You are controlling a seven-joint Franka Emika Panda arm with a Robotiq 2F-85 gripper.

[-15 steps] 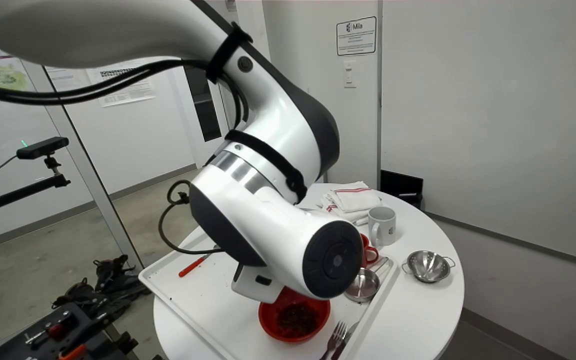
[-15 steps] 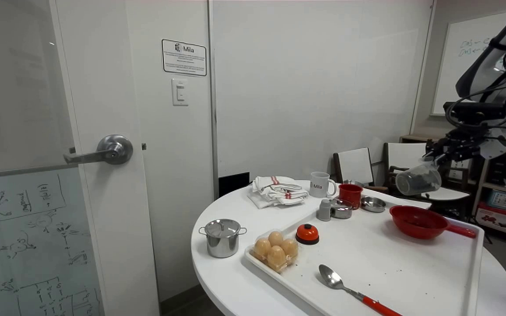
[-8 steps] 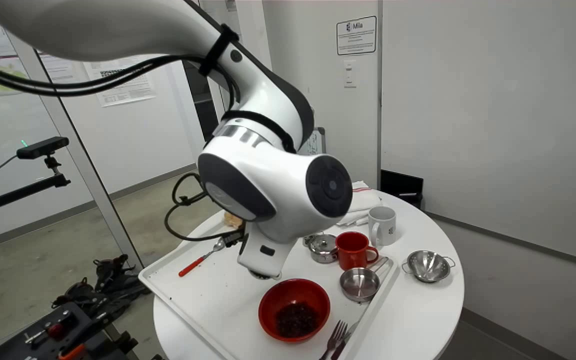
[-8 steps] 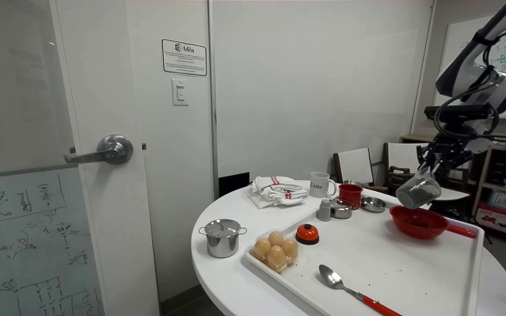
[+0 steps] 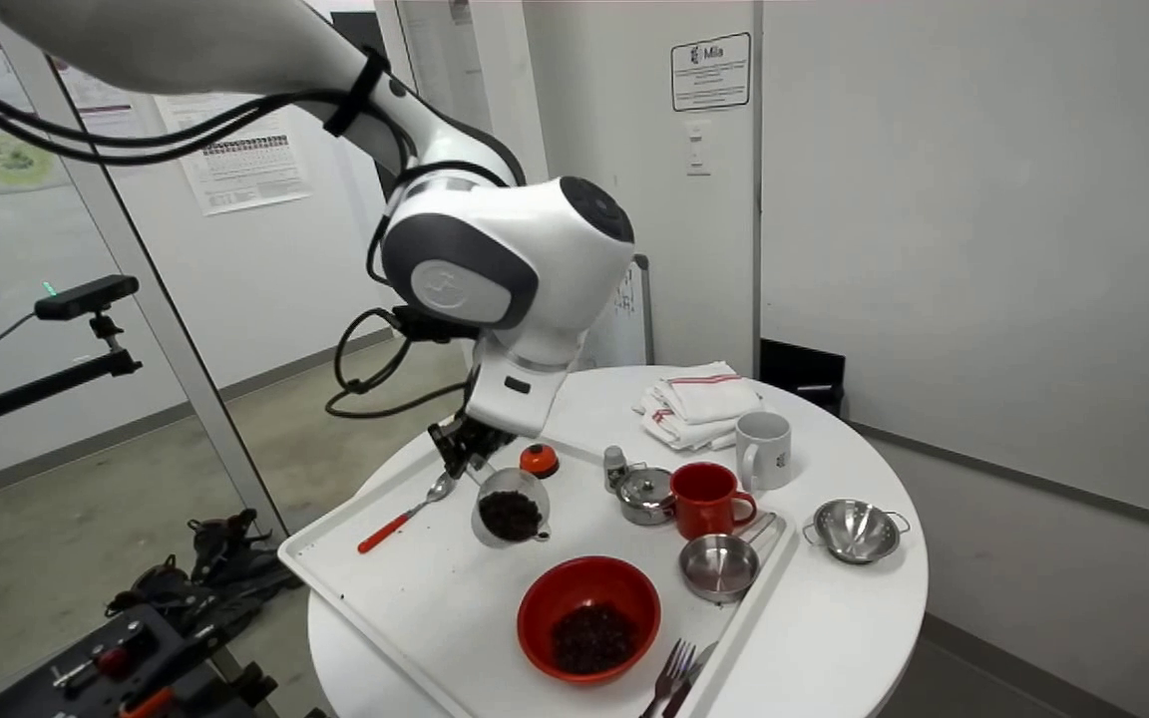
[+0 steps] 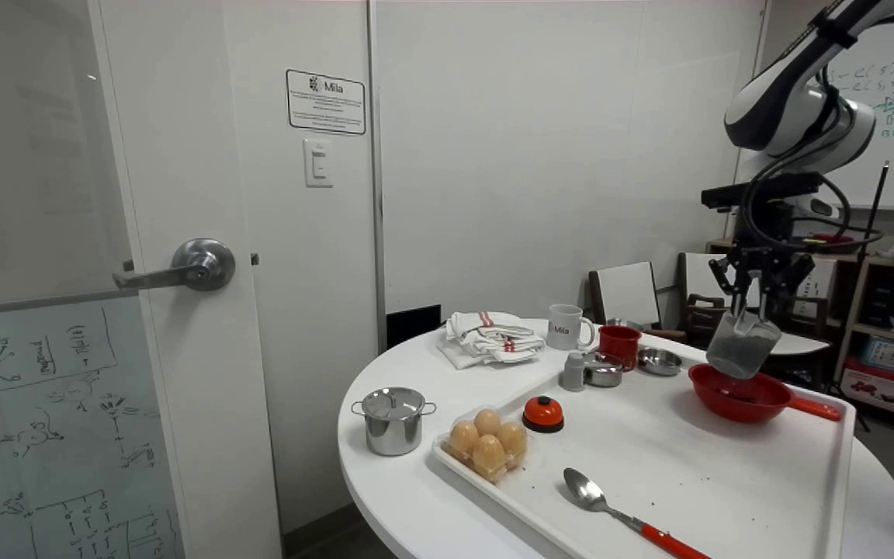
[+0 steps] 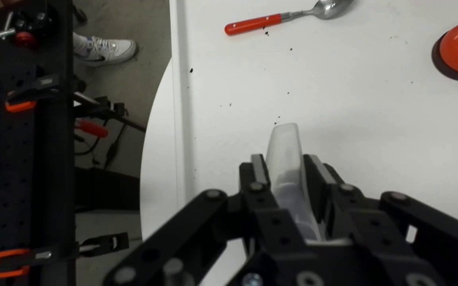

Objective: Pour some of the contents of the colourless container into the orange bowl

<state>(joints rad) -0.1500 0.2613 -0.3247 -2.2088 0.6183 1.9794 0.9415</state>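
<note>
A spill is the chief danger. The hand (image 7: 288,169) pinches the clear cup (image 6: 743,346) by its handle (image 7: 286,147) alone, so the weight likely pulls to one side, and a slack pinch could let it twist and tip. The cup hangs in the air, tilted; in an exterior view it shows beside the red bowl (image 5: 559,594), not plainly over it, so further tipping here would probably scatter its load on the tray (image 5: 415,588). Dark specks (image 7: 191,70) lie there. Lowered carelessly, the cup might also knock the bowl.

Dark loose bits (image 5: 510,517) sit in the cup, and a patch of similar bits (image 5: 592,640) covers the bottom of the bowl, so some of the pour looks done; how much more is wanted I cannot tell. Four eggs (image 6: 488,453) show in a clear box (image 6: 511,462). The steel pot (image 6: 393,433) wears its lid (image 6: 393,403), which hides whatever is inside. What the red mug (image 5: 702,507) and white mug (image 5: 763,455) hold, if anything, cannot be made out.
</note>
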